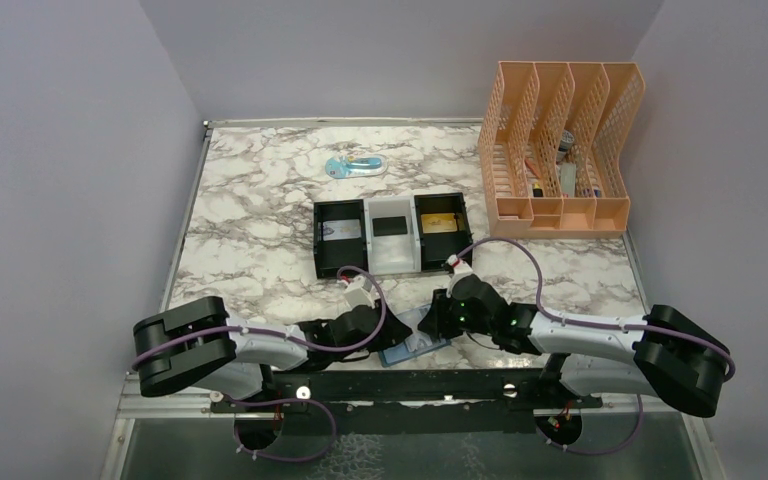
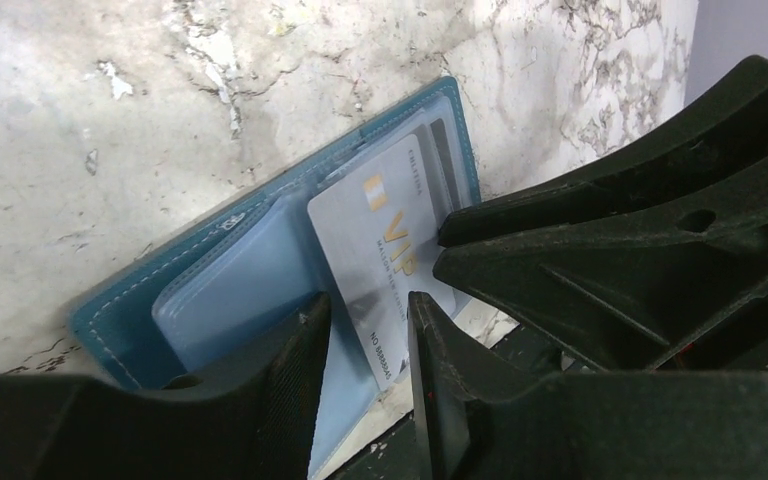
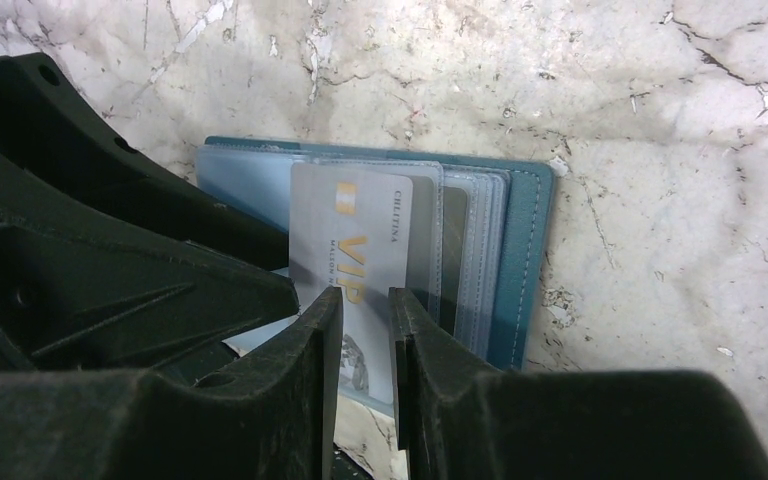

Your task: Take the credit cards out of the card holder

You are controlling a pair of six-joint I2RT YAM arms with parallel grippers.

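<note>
The teal-blue card holder [image 1: 412,346] lies open on the marble at the near edge, between my two grippers. In the left wrist view its cover [image 2: 160,290] is spread flat, and a silver VIP card [image 2: 380,240] sticks halfway out of a clear sleeve. My left gripper [image 2: 365,315] stands open just over the card's lower end, with nothing pinched. My right gripper [image 3: 365,305] hovers over the same card [image 3: 360,215] with its jaws slightly apart, and the card shows flat beneath the gap. The right gripper's tips [image 2: 442,248] meet the card's right edge.
A black-and-white three-compartment tray [image 1: 390,270] sits mid-table with a card in each compartment. A peach file rack [image 1: 558,150] stands at the back right, and a small blue object [image 1: 352,166] lies at the back. The table's front edge and black rail [image 1: 410,385] are right beside the card holder.
</note>
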